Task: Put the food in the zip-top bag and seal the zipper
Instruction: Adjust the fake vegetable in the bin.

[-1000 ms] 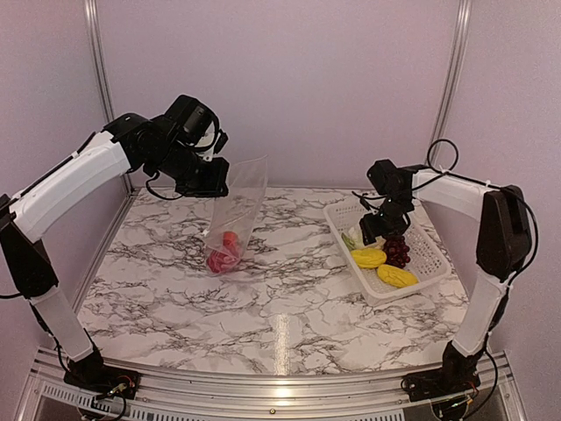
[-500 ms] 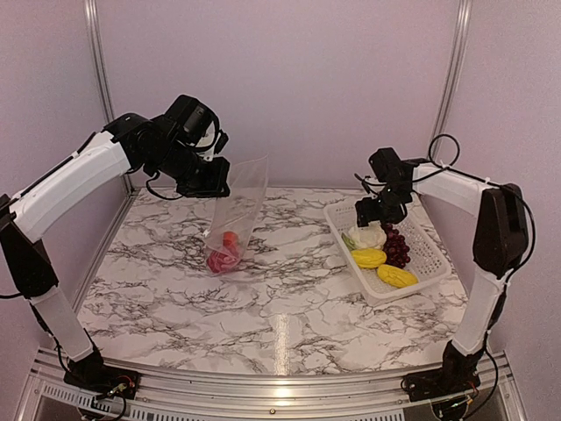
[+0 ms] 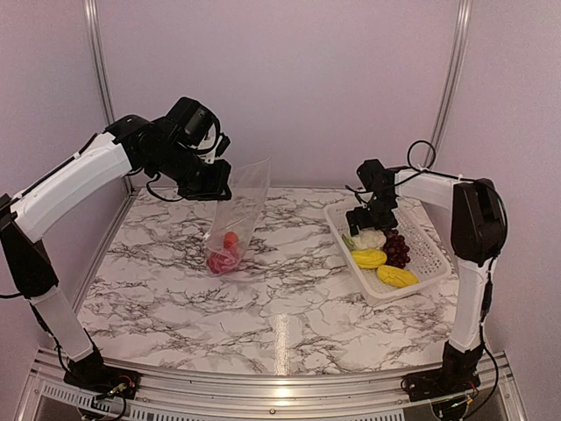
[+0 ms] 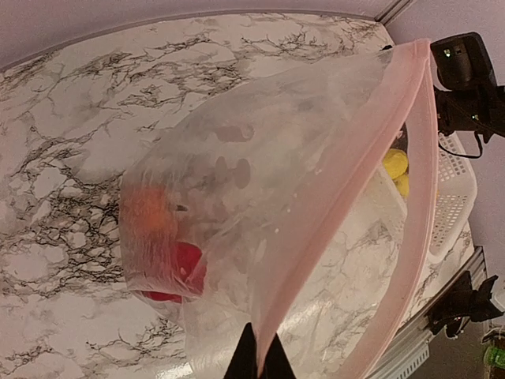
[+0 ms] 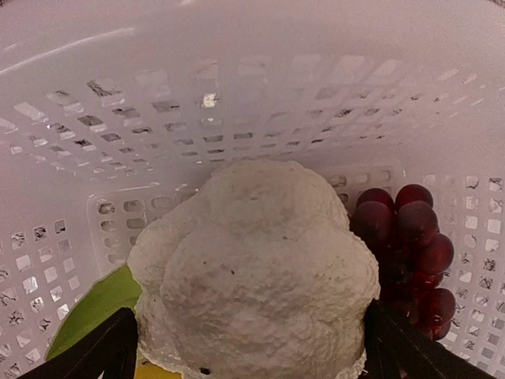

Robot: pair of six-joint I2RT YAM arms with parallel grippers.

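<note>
The clear zip-top bag (image 3: 238, 209) hangs from my left gripper (image 3: 215, 187), which is shut on its pink zipper strip (image 4: 347, 213). The mouth gapes open. An orange fruit (image 4: 146, 213) and a red piece (image 4: 177, 268) lie at the bag's bottom, which rests on the table. My right gripper (image 3: 361, 221) is open, low in the white basket (image 3: 429, 250), with one finger (image 5: 110, 351) at each side of the white cauliflower (image 5: 256, 276). Dark purple grapes (image 5: 410, 245) lie just right of it. Two yellow pieces (image 3: 368, 258) (image 3: 396, 276) lie nearer in the basket.
The basket stands at the table's right side, close to the right wall post. The marble table (image 3: 289, 289) stretches between bag and basket. The back wall is close behind both grippers.
My right gripper has shifted left and toward the back of the basket, uncovering more of the cauliflower. The left arm and the bag have held still.
</note>
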